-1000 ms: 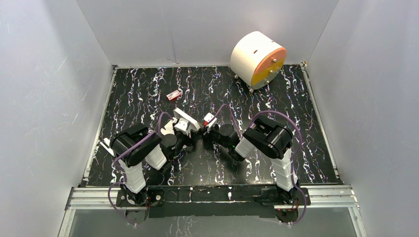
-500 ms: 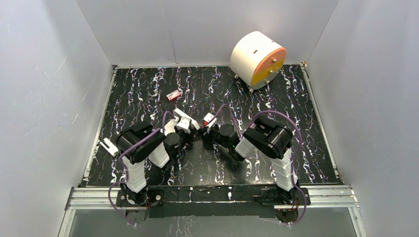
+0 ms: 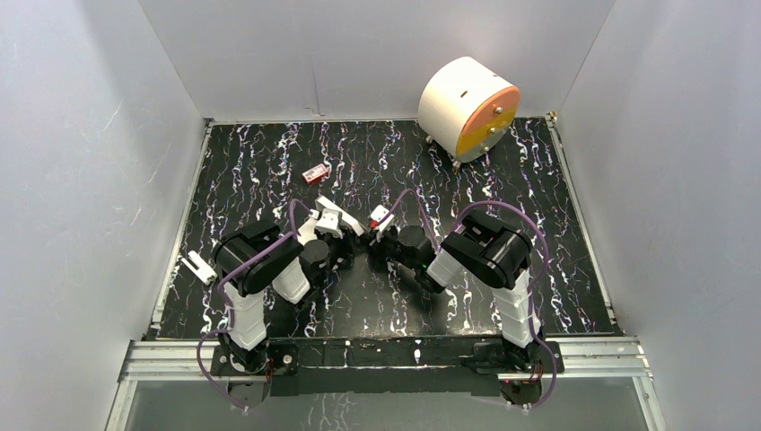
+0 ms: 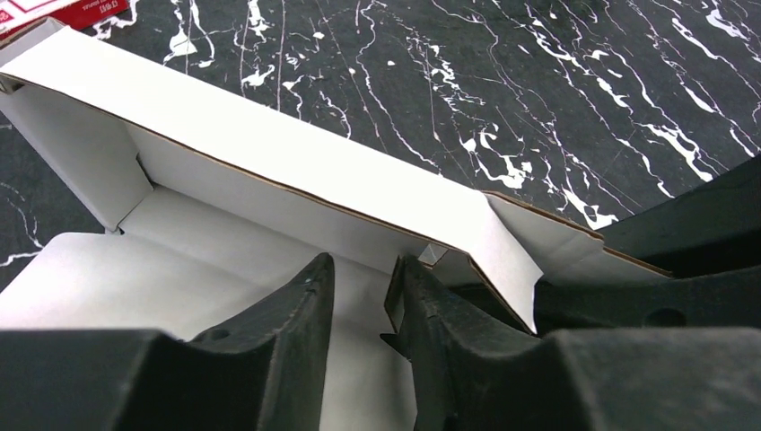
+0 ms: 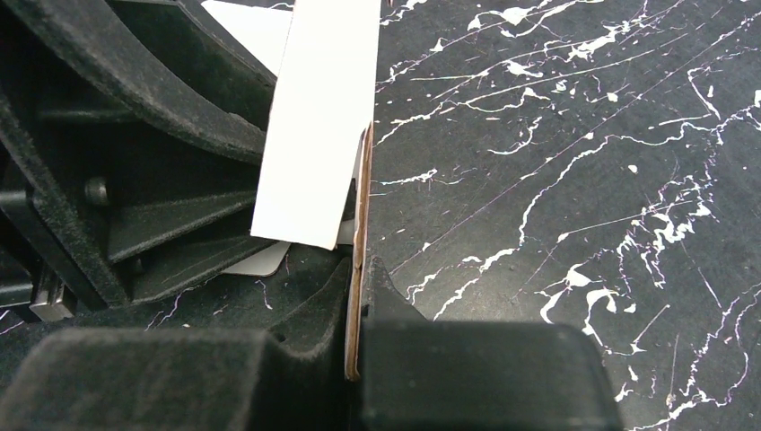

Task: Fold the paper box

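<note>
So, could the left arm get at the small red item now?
Probably not directly: the left pincer sits low in the paper box, whose raised wall stands between it and the red item.

We're looking at a robotics lab test cell, no mistaking it. A black marbled table sits boxed in by plain white panel walls on its left, far and right sides. Along the table's near edge runs an aluminium rail, with the left arm and right arm bolted on. At the table's far right corner stands a white drum with an orange face.
</note>
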